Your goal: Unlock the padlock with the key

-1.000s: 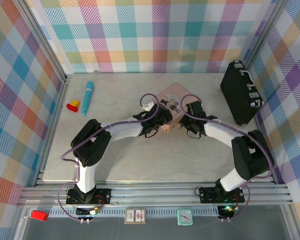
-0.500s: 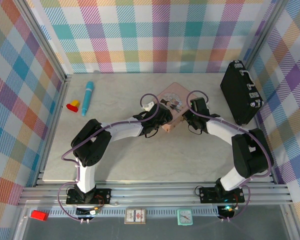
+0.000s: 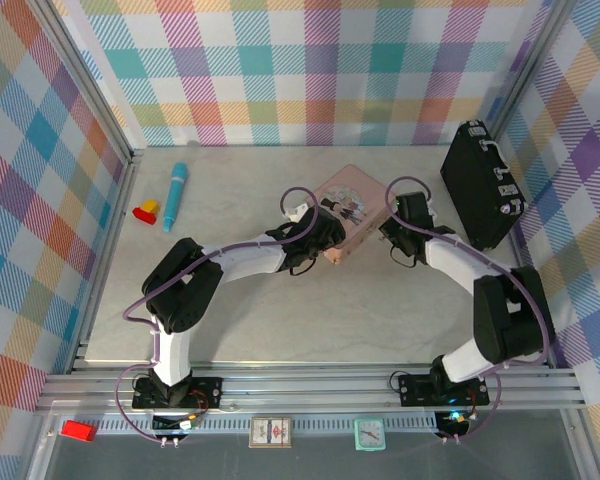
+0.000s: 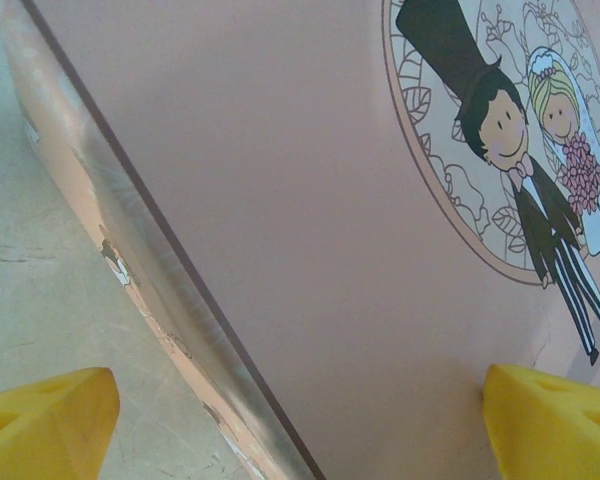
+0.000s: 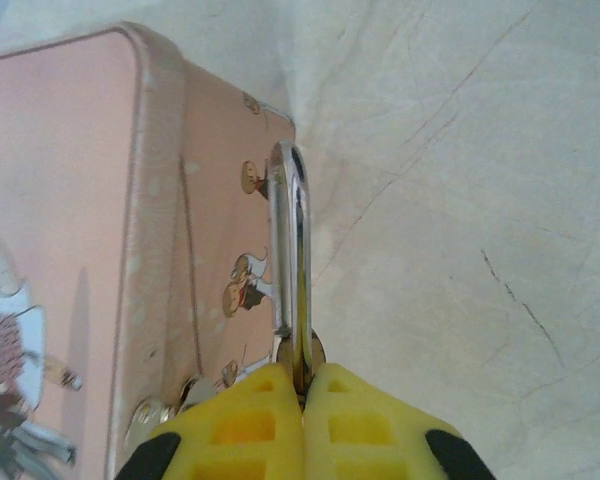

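Pale marbled table | right gripper clamped on padlock shackle beside pink tin | left gripper spread wide across tin | risk: thin shackle may slip; tugging could drag tin

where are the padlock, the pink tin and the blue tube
padlock [image 5: 291,250]: right wrist view, on its silver shackle
pink tin [image 4: 280,200]: left wrist view, on the plain part of its lid
blue tube [image 3: 174,197]: top external view, on the middle of its body
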